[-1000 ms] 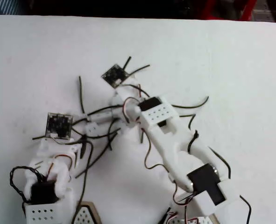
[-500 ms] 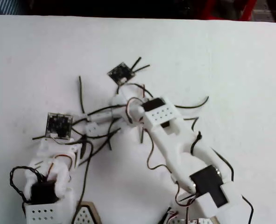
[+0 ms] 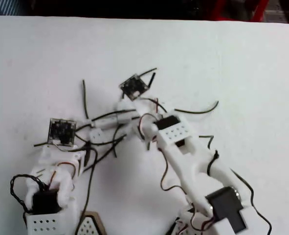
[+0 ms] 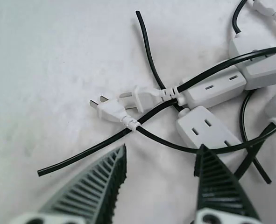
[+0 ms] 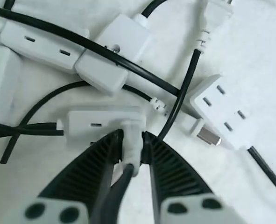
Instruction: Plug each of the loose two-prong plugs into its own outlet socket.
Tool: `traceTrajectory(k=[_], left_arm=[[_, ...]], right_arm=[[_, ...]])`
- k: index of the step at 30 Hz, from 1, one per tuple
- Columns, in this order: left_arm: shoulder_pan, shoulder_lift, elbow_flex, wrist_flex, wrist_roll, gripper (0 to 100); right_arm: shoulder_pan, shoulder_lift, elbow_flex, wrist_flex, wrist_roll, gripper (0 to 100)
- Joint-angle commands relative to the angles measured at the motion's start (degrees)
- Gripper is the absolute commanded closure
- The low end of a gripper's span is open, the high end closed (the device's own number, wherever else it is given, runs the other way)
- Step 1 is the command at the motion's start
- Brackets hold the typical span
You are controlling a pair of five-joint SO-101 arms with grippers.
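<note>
Over the last second the right arm has swung sideways and back toward its base, probably aligning an insertion. The right gripper [image 5: 130, 140] pinches a white two-prong plug on black cord [image 5: 133, 129], which touches a white rectangular outlet block [image 5: 98, 125] just beyond the fingertips. The left gripper [image 4: 162, 149] is spread, with two loose white plugs [image 4: 110, 111] just ahead.

Both arms wear white plastic shells with black motor blocks; the right arm [image 3: 195, 159] trails thin red and black wires, the left arm [image 3: 51, 193] a looped black cable. The left hand [image 4: 162, 149] and right hand [image 5: 131, 136] have dark ribbed fingers [image 4: 100, 186] tapering to points.
</note>
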Motion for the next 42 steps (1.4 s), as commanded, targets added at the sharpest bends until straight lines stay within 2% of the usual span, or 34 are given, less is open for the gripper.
traceTrajectory(k=[1,18,27,32,38,42], left_arm=[[-0.4,-0.22,-0.18,-1.41,-0.44,76],[-0.4,-0.22,-0.18,-1.41,-0.44,76],[-0.4,-0.22,-0.18,-1.41,-0.44,76],[-0.4,-0.22,-0.18,-1.41,-0.44,76],[-0.31,-0.22,-0.18,-1.41,-0.44,76],[-0.31,-0.22,-0.18,-1.41,-0.44,76]], right_arm=[[0.75,2.68,0.0,-1.45,1.41,98.3],[-1.1,5.76,-0.97,-3.21,5.36,98.3],[-0.22,-10.68,-0.97,4.09,5.19,98.3],[4.18,-17.89,-0.97,6.81,5.63,98.3],[12.53,-18.68,-5.54,8.84,5.19,98.3],[17.27,-18.68,-12.57,10.95,0.09,98.3]])
